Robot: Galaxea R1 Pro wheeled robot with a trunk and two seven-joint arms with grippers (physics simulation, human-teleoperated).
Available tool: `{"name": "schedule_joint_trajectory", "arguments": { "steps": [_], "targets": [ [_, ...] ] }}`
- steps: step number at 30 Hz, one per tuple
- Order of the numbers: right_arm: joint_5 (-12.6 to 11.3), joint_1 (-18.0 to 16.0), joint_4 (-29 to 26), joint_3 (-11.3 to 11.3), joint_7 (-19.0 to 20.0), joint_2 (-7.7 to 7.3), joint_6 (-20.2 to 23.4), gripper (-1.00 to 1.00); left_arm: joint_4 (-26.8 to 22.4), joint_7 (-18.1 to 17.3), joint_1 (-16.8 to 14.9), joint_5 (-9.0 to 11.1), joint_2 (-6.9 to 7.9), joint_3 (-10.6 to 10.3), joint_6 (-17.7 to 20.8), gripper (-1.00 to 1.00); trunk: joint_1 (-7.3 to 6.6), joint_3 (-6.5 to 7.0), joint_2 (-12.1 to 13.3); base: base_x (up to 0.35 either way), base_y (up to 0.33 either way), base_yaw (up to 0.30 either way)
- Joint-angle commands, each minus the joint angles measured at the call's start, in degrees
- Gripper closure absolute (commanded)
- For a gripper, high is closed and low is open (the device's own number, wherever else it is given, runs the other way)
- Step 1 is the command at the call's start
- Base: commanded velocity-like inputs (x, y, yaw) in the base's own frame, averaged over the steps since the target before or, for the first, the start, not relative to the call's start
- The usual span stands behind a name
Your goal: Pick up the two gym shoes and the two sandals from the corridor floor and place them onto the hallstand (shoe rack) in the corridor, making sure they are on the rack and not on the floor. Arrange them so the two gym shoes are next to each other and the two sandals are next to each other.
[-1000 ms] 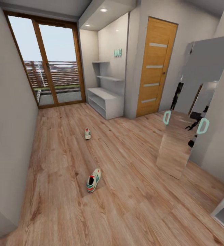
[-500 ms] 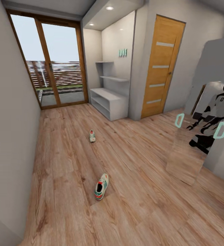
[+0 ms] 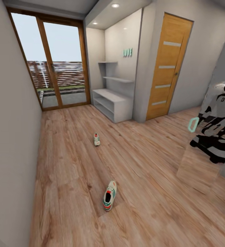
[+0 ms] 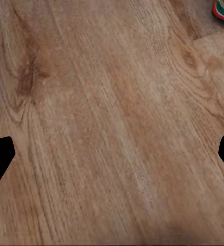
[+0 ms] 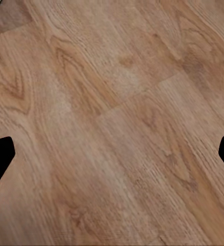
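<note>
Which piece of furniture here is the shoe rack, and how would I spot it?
Start at the glass door at the corridor's far end, then look to the alcove just right of it. The hallstand is the low white-grey bench there, with two open shelf tiers. Unlike the wooden door further right, it has stepped wall shelves above it.

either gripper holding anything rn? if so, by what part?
Nothing held. Left gripper and right gripper have jaws wide apart over bare corridor floor.

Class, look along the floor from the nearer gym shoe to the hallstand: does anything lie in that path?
Only the farther gym shoe, lying on the corridor floor roughly between the nearer gym shoe and the hallstand. Otherwise the planks between them look bare.
</note>
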Motion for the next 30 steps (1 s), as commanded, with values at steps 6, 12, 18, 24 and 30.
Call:
{"name": "schedule_joint_trajectory", "arguments": {
  "steps": [6,12,18,24,30],
  "targets": [
    [0.1,0.0,0.0,0.1,-0.2,0.00,-0.1,-1.00,0.0,-0.1,0.0,0.5,-0.02,-0.1,-0.2,-1.00,0.02,-0.05,0.0,0.238,0.249,0.000],
    [0.0,0.0,0.0,0.1,-0.2,0.00,-0.1,-1.00,0.0,-0.1,0.0,0.5,0.00,-0.1,-0.1,-1.00,0.02,-0.05,0.0,0.243,0.245,0.000],
    [0.0,0.0,0.0,0.1,-0.2,0.01,-0.1,-1.00,0.0,-0.1,0.0,0.5,0.00,-0.1,-0.1,-1.00,0.02,-0.05,0.0,0.246,0.243,0.000],
    [0.0,0.0,0.0,0.1,-0.2,0.01,-0.1,-1.00,0.0,-0.1,0.0,0.5,-0.01,-0.1,-0.1,-1.00,0.02,-0.05,0.0,0.247,0.243,0.000],
    [0.0,0.0,0.0,0.1,-0.2,0.03,-0.1,-1.00,0.0,-0.2,0.0,0.5,-0.01,-0.1,-0.1,-1.00,0.02,-0.05,0.0,0.247,0.242,-0.042]
  ]
}}
